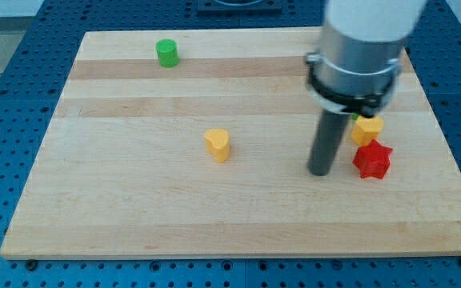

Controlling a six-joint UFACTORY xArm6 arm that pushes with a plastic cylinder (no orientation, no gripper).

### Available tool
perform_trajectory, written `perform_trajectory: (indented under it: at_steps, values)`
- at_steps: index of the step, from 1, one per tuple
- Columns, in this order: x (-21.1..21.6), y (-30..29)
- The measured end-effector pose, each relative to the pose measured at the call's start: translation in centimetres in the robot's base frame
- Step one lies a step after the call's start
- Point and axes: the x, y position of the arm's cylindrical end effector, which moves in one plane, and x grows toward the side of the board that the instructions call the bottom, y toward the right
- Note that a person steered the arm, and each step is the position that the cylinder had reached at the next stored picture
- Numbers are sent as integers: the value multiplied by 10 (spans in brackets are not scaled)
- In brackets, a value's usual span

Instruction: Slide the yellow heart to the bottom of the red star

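The yellow heart (218, 145) lies near the middle of the wooden board. The red star (371, 160) lies at the view's right, with a yellow block (367, 129) just above it, touching or nearly touching. My tip (320, 170) is down on the board just left of the red star, a small gap between them, and well to the right of the yellow heart.
A green cylinder (167, 53) stands near the view's top left of the wooden board (134, 208). A sliver of a green block (354, 118) shows behind the rod, above the yellow block. The arm's grey body (358, 48) covers the board's top right.
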Motion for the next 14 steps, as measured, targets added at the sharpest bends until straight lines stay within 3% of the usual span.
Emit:
perform_trajectory:
  at_steps: [3,9,10,12,14]
  values:
    - [-102,-34]
    - [-128,-33]
    - [-124,-63]
    - [-72,-144]
    - [-34,-115]
